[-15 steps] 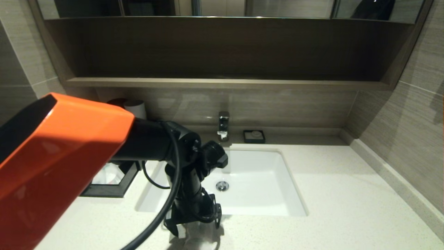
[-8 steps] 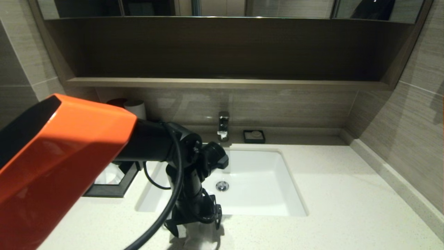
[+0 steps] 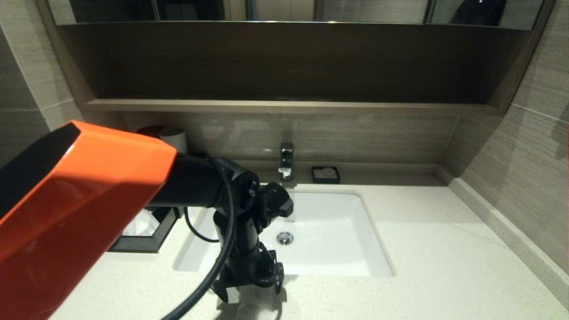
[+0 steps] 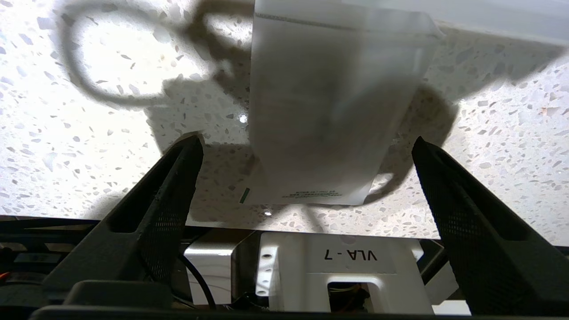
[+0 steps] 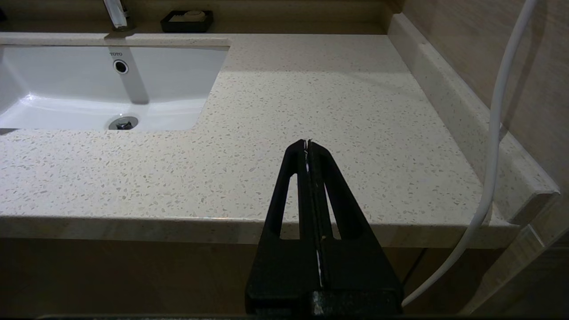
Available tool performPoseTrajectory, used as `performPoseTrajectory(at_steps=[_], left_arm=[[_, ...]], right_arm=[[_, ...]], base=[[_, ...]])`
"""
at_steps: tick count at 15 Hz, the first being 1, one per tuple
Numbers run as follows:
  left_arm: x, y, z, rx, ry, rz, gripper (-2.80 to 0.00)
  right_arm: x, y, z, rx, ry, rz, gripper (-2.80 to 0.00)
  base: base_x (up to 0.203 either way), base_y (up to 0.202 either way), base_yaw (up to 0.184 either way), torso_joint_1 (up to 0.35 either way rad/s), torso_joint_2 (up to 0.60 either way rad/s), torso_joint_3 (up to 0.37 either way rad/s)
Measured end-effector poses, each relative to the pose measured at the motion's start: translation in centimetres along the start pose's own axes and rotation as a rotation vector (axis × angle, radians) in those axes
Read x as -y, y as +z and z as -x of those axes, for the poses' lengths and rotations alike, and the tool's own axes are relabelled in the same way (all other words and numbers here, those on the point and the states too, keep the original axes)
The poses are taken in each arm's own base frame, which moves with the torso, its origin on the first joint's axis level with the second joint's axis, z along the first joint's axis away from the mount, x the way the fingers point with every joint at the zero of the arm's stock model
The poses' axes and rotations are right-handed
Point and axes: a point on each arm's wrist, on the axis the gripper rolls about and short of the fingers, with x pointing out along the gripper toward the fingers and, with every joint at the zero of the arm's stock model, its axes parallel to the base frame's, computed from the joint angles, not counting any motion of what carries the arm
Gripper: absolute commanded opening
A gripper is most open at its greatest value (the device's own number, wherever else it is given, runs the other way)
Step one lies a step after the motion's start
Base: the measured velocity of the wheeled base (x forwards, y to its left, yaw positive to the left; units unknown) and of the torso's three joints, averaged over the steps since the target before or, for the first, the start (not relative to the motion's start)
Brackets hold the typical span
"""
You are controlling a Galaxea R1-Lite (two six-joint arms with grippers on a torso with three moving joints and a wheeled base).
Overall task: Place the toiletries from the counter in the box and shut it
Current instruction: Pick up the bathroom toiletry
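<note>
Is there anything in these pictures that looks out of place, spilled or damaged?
Nothing looks spilled or damaged. The one thing out of place is a flat clear packet lying on the counter by the sink's front edge. The open left gripper hangs over it, fingers apart on either side. The right gripper is shut, off the counter's front edge.

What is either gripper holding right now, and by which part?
Nothing. The left gripper is open over a clear plastic-wrapped packet on the counter; the right gripper is shut, empty.

Left arm (image 3: 80,209) shifted slightly rightward; left pincer (image 3: 249,286) barely moved above packet (image 3: 255,306).
</note>
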Motion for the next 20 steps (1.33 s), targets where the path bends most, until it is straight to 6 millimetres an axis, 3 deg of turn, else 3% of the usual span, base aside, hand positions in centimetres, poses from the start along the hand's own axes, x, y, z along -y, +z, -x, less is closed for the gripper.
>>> performPoseTrajectory(at_steps=[12, 13, 14, 20], left_arm=[[0.2, -0.13, -0.32, 0.004, 0.017, -0.006, 0.0], [0.2, -0.13, -0.32, 0.003, 0.016, -0.006, -2.24], [0.21, -0.13, -0.29, 0.005, 0.014, -0.005, -2.8], [0.21, -0.13, -0.28, 0.005, 0.014, -0.004, -2.8]], right_arm=[[0.0, 0.0, 0.0, 0.0, 0.0, 0.0, -2.8], [0.0, 0.0, 0.0, 0.0, 0.0, 0.0, -2.8], [0.0, 0.0, 0.0, 0.0, 0.0, 0.0, -2.8], [0.0, 0.0, 0.0, 0.0, -0.001, 0.0, -2.8]], base=[[0.0, 0.0, 0.0, 0.0, 0.0, 0.0], [0.0, 0.0, 0.0, 0.0, 0.0, 0.0], [0.0, 0.0, 0.0, 0.0, 0.0, 0.0], [0.0, 0.0, 0.0, 0.0, 0.0, 0.0]])
